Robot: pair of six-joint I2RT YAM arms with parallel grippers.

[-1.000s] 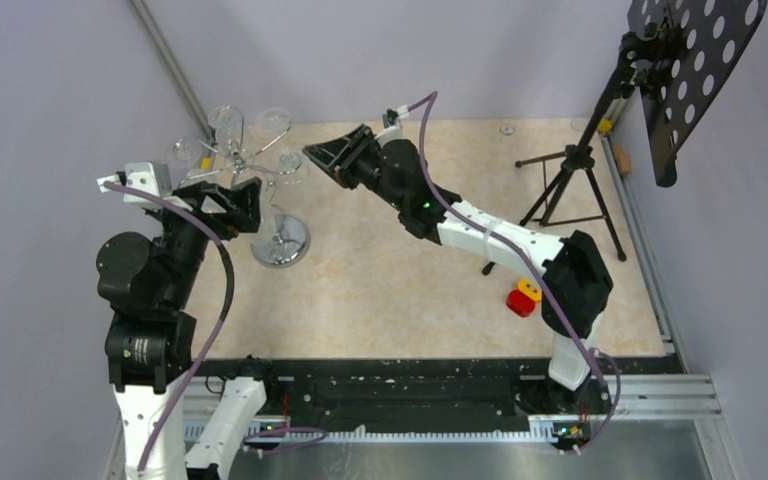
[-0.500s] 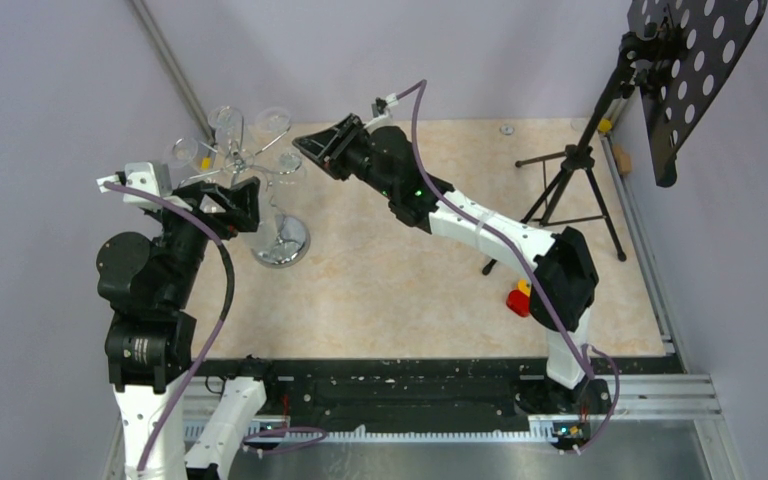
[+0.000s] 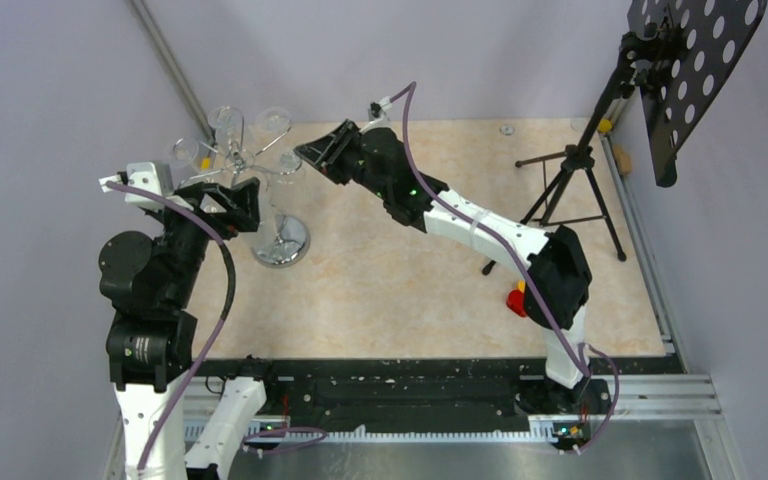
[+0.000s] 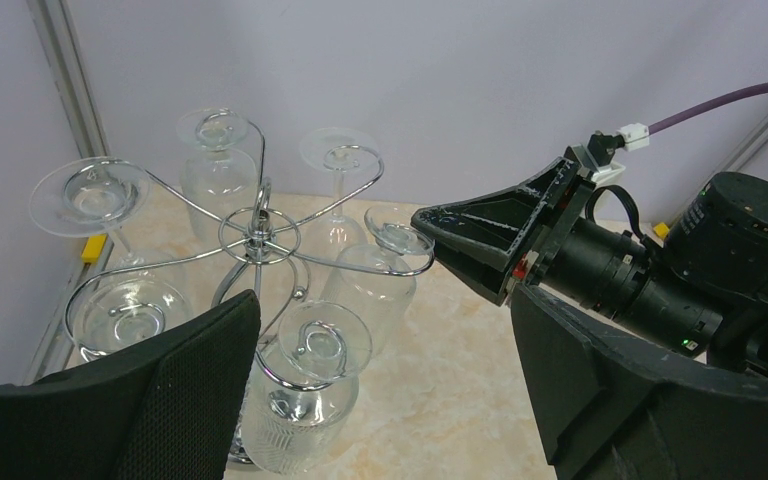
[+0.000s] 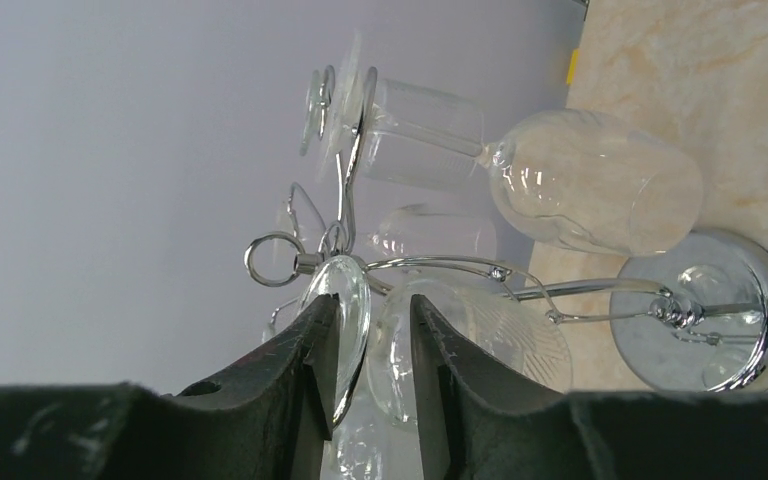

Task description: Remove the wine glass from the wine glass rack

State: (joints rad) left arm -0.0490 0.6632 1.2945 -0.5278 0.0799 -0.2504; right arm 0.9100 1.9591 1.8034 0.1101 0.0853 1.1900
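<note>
1. Top external view: the right gripper point(image 3: 307, 152) is reached across to the upper arms of the wine glass rack point(image 3: 282, 241). The left gripper point(image 3: 243, 196) hovers just beside the rack on the opposite side.
2. Right wrist view: the fingers point(image 5: 310, 350) stand at a narrow, partial gap, straddling the foot of a hanging wine glass point(image 5: 348, 310). The foot lies just beside one pad; whether it is clamped cannot be told.
3. The wine glass hangs inverted from a curled arm, its foot between the right fingertips and its bowl running from that gap toward the rack's mirrored base.
4. The left gripper's jaws are spread wide and hold nothing. The rack and the other glasses point(image 4: 215, 165) stand directly ahead of it.
</note>
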